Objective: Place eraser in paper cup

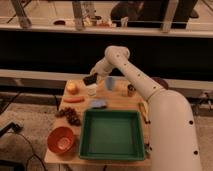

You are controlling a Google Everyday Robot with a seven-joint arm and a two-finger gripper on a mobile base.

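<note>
gripper (91, 78) | fingers clamped on eraser (90, 79) | eraser just above paper cup (92, 90) | back-left of table (122, 101)

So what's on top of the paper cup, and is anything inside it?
The claw hangs just above the paper cup, the dark eraser at its tip. They cover the cup's opening, so its inside cannot be seen.

Pretty much just the white arm (137, 76) coming up from the bulky body at lower right, bending near top center, then angling down-left so the gripper (92, 77) hangs left of center.
</note>
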